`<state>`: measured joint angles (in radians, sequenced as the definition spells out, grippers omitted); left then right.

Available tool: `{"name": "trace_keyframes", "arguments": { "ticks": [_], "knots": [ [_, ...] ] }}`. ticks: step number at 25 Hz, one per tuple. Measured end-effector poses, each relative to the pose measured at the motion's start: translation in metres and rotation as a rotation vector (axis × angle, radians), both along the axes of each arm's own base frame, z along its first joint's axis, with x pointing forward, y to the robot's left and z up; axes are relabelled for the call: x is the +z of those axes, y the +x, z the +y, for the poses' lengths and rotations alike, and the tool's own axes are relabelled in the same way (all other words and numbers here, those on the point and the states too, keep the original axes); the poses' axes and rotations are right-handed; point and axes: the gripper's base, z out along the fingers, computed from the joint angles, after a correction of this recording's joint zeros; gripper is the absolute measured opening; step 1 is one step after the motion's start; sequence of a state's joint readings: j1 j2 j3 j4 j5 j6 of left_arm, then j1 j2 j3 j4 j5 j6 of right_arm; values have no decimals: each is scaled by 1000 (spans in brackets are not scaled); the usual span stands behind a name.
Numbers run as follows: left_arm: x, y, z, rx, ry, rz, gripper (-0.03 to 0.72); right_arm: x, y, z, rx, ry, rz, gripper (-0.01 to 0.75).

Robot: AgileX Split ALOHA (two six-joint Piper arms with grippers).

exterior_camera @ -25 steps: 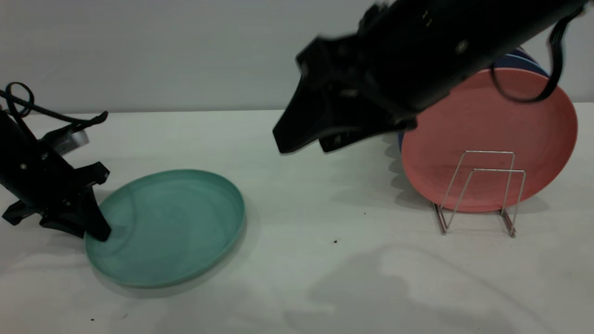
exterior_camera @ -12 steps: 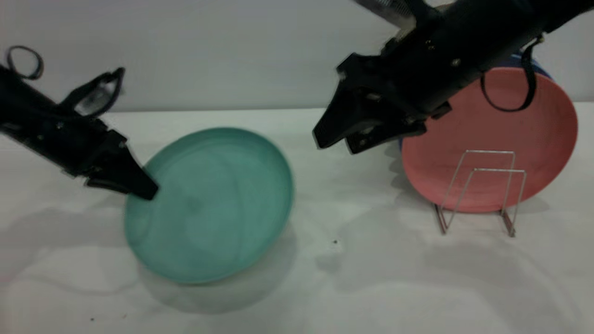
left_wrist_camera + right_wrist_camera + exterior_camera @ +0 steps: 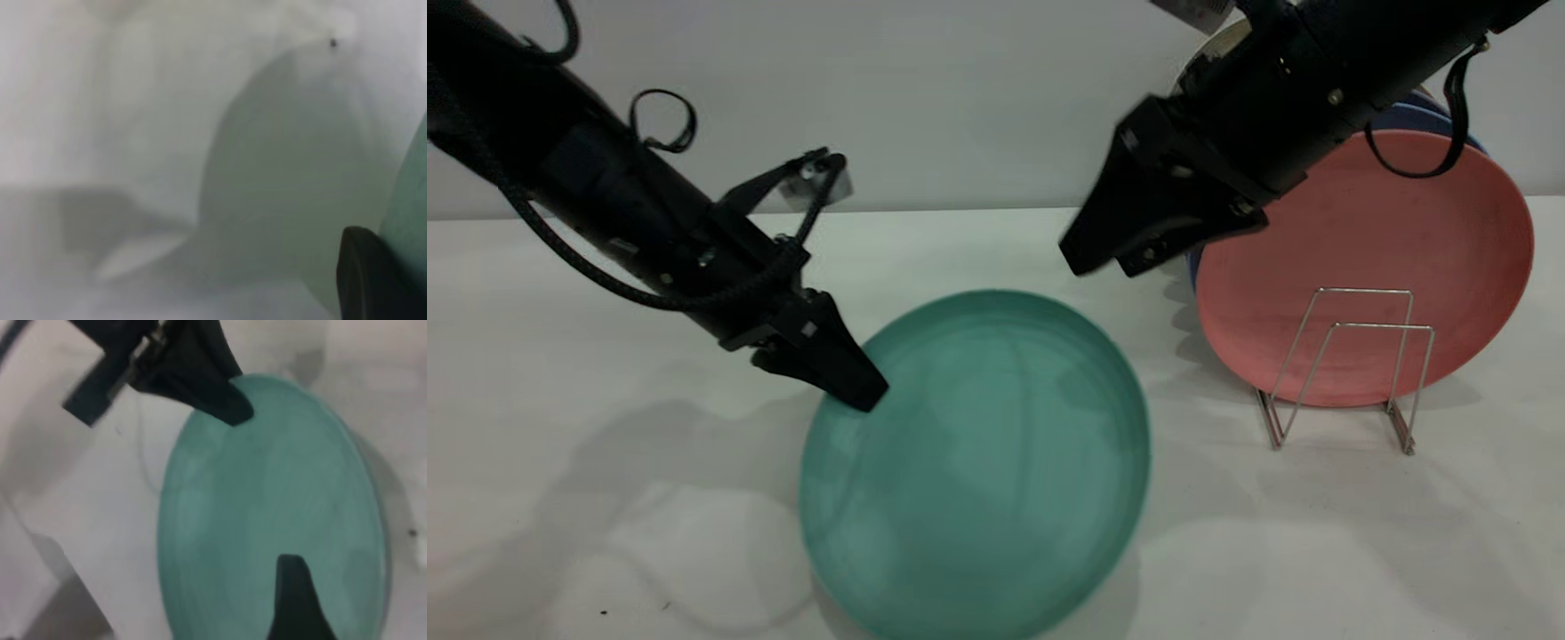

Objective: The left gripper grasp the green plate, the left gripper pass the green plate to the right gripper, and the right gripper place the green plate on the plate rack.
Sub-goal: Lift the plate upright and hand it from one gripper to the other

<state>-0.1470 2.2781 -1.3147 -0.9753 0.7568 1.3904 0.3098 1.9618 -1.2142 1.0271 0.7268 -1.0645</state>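
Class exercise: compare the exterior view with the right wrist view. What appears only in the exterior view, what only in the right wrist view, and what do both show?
Only the exterior view shows the pink plate standing in the plate rack, and the right gripper from outside, above the table.

Only the right wrist view shows one of the right gripper's own fingers up close, in front of the plate.

Both show the green plate, held off the table and tilted, with the left gripper shut on its rim.
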Motion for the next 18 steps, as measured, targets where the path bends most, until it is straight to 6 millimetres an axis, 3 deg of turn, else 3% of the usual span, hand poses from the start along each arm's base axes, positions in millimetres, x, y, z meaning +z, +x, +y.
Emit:
{"name": "trace_keyframes", "arguments": {
  "ticks": [4,11,18],
  "knots": [
    [5,-1,-2,-15,-8,-4,25,-2,-1,-3,46,-55,-21,502],
    [40,2,-3,-38,-23,-116,24,-2,-1,-3,45,-58,-19,502],
    [45,6,-7,-27,-87,-165,24,-1,0,-2,37,-44,-18,503]
  ]
}}
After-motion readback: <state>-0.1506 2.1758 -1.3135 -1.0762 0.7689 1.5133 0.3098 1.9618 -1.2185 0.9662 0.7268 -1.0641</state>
